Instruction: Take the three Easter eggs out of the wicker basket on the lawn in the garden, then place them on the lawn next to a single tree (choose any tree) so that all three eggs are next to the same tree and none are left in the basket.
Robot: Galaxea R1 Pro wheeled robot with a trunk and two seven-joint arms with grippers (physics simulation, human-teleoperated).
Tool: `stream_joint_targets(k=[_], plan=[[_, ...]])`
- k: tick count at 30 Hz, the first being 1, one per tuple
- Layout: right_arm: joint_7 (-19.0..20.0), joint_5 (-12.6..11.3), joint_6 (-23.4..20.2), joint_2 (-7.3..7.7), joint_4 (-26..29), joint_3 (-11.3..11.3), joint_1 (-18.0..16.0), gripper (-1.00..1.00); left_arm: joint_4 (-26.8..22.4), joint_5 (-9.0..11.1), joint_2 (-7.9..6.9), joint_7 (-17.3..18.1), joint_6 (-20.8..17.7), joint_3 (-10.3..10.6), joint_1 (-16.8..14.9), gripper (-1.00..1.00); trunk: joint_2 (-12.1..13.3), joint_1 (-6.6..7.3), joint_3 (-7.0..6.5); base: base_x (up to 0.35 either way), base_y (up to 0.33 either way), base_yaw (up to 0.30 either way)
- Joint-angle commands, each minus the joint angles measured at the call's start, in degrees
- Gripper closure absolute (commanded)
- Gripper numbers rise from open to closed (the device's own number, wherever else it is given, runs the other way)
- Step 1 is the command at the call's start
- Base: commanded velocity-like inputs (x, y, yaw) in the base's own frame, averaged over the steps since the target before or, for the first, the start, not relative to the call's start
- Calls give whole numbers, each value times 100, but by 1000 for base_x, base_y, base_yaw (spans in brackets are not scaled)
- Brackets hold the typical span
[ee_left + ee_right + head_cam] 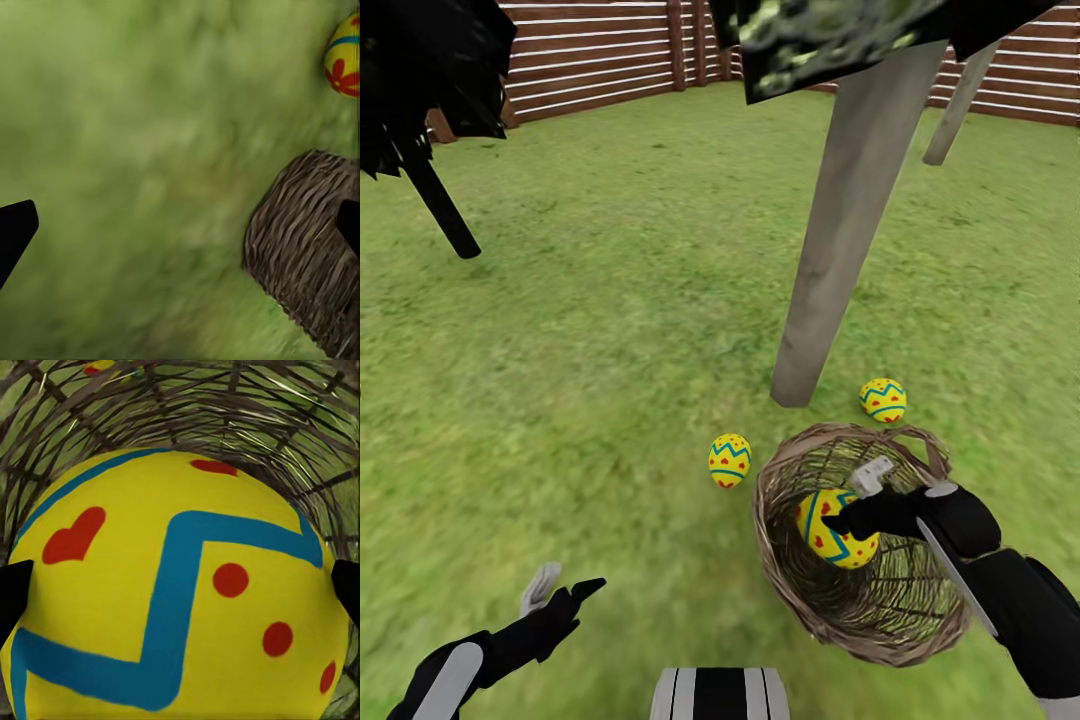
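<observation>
Third Easter egg [836, 531] is bracketed inside the wicker basket [780, 560] by the right gripper [852, 502]; closure cannot be told. Left gripper [563, 590] is spread, idle at 7 o'clock. Risk: fingers snagging wicker, tipping the basket

a fenced garden – lawn [610, 300], tree [840, 240], slat fence [600, 50]

Three Easter eggs [836, 530], one wicker basket [800, 590], three tree trunks [840, 250].

The lawn [590, 330] bears two Easter eggs [729, 460], the wicker basket [790, 590], the tree [830, 270].
</observation>
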State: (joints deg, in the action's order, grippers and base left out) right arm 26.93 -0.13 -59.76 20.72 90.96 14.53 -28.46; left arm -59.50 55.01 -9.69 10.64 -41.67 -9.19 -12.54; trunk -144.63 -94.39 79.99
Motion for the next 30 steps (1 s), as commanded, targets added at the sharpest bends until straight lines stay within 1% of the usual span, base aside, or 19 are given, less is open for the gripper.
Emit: stream_joint_targets(k=[1,3,4,6,8,10,11,12,13,14,15,17,20,21,22,24,27,28,30], plan=[[70,-1,-24,41,58,3,82,100,0,-7,2,19,-34,-12,-3,-100,0,3,-19,0,0,0],[369,-3,-24,110,124,-158,200,100,0,-8,2,18,-34,-12,-3,-100,3,8,-63,0,0,0],[656,-2,-24,149,141,-330,230,100,0,-8,5,18,-34,-11,-3,-100,4,11,-86,0,0,0],[1090,7,-24,227,153,-498,269,100,0,-2,9,17,-34,-6,-3,-100,7,16,-130,0,0,0],[1253,11,-24,282,157,-553,282,100,0,0,10,22,-34,-4,-3,-100,9,21,-174,0,0,0],[1305,12,-24,303,158,-592,284,100,0,0,11,20,-34,-4,-3,-100,12,26,-218,0,0,0],[1407,8,-24,359,158,-651,281,100,0,1,11,19,-34,-4,-3,-100,13,29,-241,0,0,0],[1603,7,-24,411,158,-734,282,100,0,-2,11,13,-31,-4,-3,-100,15,32,-263,0,0,0],[1920,6,-24,454,159,-859,284,100,2,-11,13,0,-27,-2,-3,-100,16,34,-285,0,0,0],[2307,8,-24,476,159,-1049,286,100,4,-19,15,-12,-23,-1,-3,-100,17,37,-307,0,0,0],[2785,23,169,472,159,-1415,287,100,11,-28,17,-28,-20,-2,-3,-100,19,39,-329,0,0,0],[3167,34,720,466,159,-1869,288,100,50,-37,19,-42,-6,-4,-3,-100,21,44,-374,0,0,0],[3321,28,1202,452,159,-2061,288,100,104,-35,20,-51,136,-4,-3,-100,25,52,-440,0,0,0],[3346,22,1337,441,159,-2078,290,100,111,-35,20,-51,157,-4,-3,-100,27,55,-462,0,0,0],[3379,13,1618,393,159,-2090,324,100,117,-27,20,-30,175,-4,-3,-100,28,57,-484,0,0,0],[3395,1,2109,233,159,-2148,409,100,120,-23,20,-7,188,-2,-3,-100,31,62,-529,0,0,0],[3423,-10,2665,-76,159,-2461,508,100,122,-25,20,-1,201,3,-3,-100,35,70,-595,0,0,0],[3503,-12,2887,-170,159,-2602,562,100,126,-28,20,-3,217,4,-3,-100,36,73,-617,0,0,0],[3764,-13,3242,-238,159,-2815,639,100,129,-32,20,-11,230,5,-3,-100,39,78,-662,0,0,0]])
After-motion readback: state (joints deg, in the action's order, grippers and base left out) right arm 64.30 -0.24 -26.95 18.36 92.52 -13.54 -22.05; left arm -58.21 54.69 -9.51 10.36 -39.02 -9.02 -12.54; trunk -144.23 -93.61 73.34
